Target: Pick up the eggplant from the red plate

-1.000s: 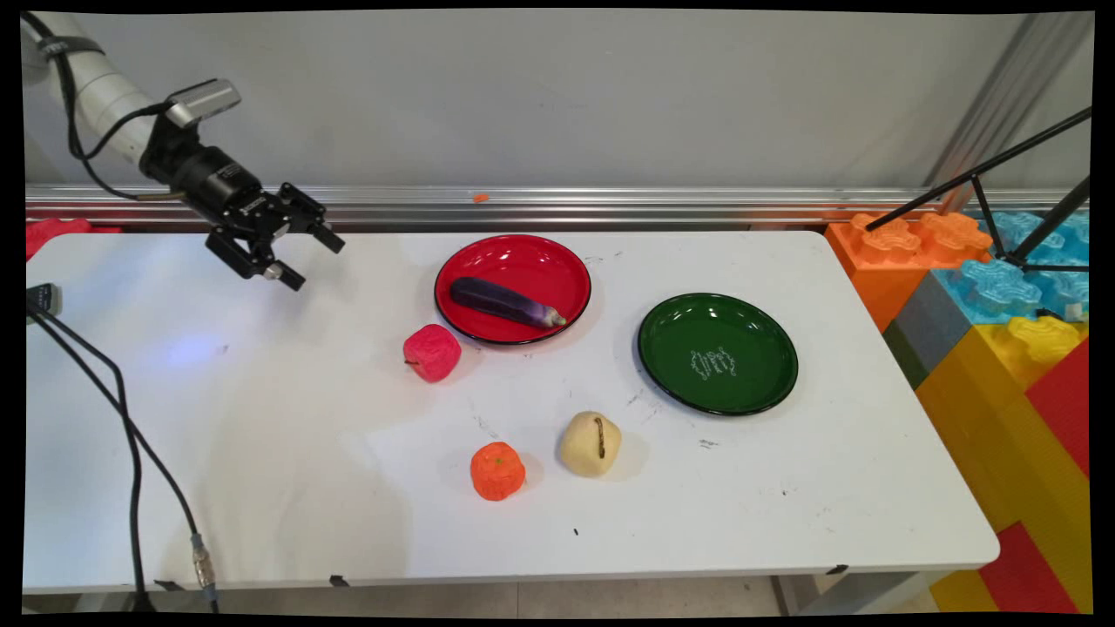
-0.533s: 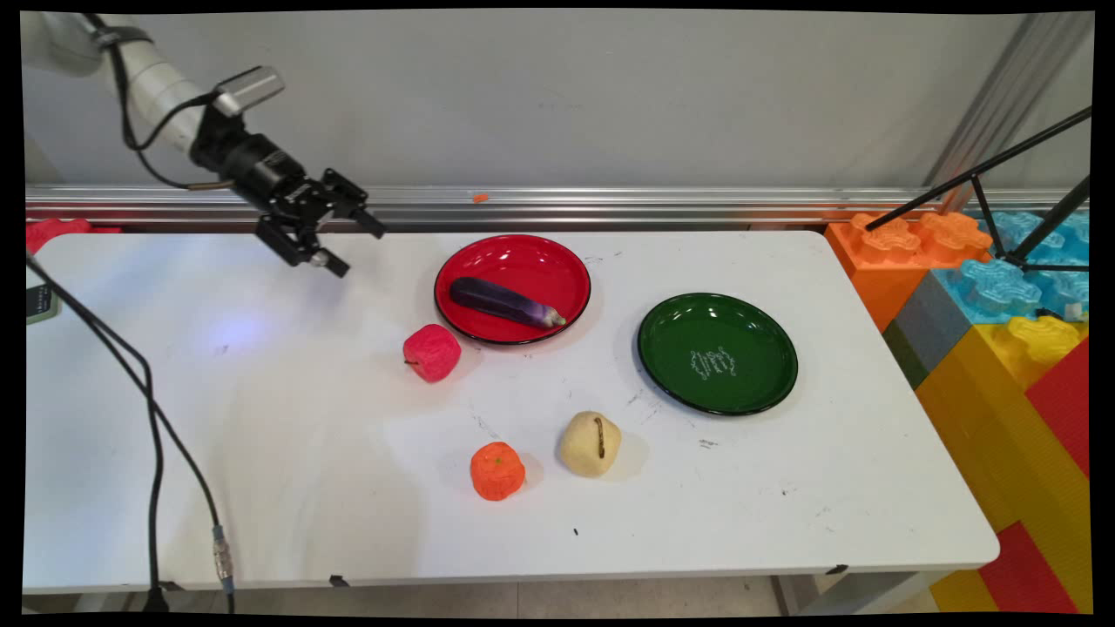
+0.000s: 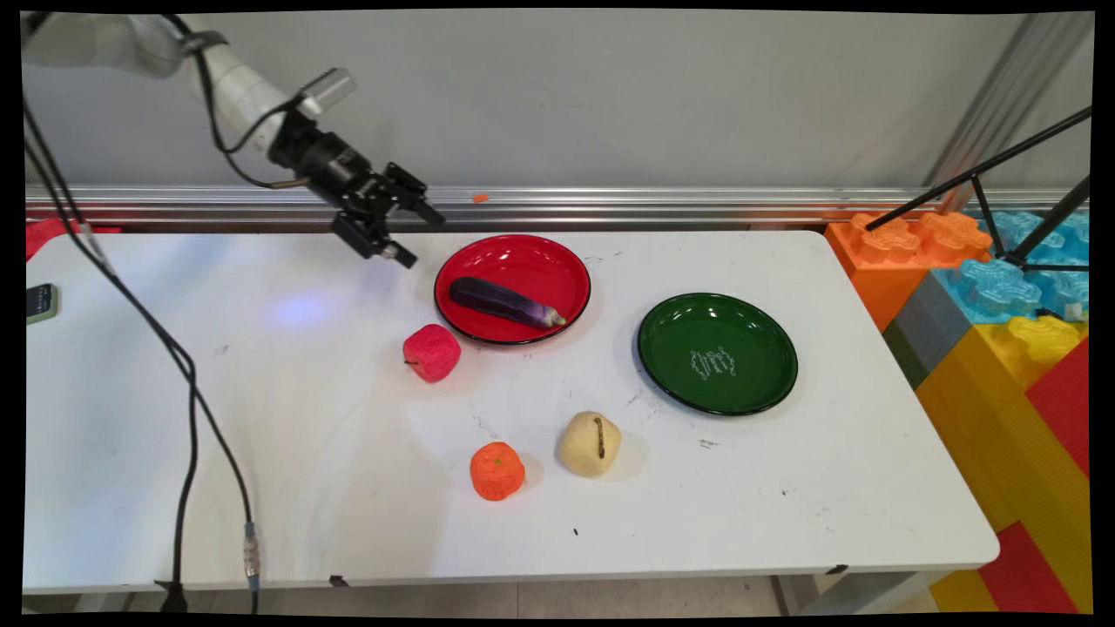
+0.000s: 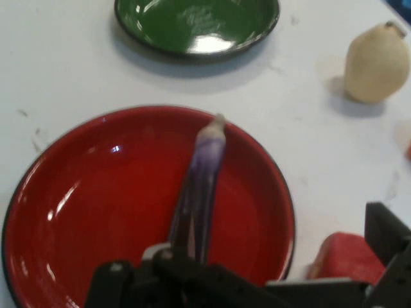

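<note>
White table (image 3: 261, 418) carries a green plate (image 3: 718, 353) to the right and a red plate (image 3: 523, 261) near its far middle, a purple eggplant (image 3: 507, 302) lying across the latter. Black gripper (image 3: 416, 235) hangs in the air just left of the red plate, jaws spread apart and empty. Nearer lie a beige potato (image 3: 591, 444), a red apple (image 3: 432, 353) and an orange (image 3: 497, 471).

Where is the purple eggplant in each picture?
Main view: the eggplant lies in the red plate, middle of the table, toward the back.
Hand view: the eggplant runs up the middle of the red plate, just above the gripper.
Shared landmark: the green plate.
</note>
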Controlling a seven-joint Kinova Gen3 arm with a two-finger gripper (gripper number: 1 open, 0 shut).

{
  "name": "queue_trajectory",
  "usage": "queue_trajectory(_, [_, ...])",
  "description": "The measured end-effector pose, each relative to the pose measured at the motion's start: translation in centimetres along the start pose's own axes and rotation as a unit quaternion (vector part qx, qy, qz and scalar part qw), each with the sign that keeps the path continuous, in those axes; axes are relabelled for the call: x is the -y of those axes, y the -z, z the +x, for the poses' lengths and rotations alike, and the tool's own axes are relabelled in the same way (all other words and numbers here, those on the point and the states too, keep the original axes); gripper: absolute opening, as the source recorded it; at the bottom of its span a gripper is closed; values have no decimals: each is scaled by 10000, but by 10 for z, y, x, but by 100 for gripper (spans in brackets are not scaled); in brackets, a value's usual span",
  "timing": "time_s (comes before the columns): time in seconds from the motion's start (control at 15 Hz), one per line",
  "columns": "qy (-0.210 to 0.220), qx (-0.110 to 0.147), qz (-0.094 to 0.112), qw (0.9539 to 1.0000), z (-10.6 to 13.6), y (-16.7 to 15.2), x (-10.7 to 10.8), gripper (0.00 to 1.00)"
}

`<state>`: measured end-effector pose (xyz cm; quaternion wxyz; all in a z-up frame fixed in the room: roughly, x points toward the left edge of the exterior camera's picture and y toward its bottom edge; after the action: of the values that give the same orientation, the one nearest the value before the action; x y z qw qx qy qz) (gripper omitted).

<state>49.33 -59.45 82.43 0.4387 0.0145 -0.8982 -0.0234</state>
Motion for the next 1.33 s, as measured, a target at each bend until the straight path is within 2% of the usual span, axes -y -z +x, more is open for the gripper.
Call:
queue_trajectory(0.4, [-38, 201, -14, 9998, 3, -44, 26, 100])
queue_trajectory(0.67, [24, 430, -44, 9991, -1, -67, 38, 100])
queue_trajectory(1.33, [159, 786, -19, 9968, -3, -100, 59, 100])
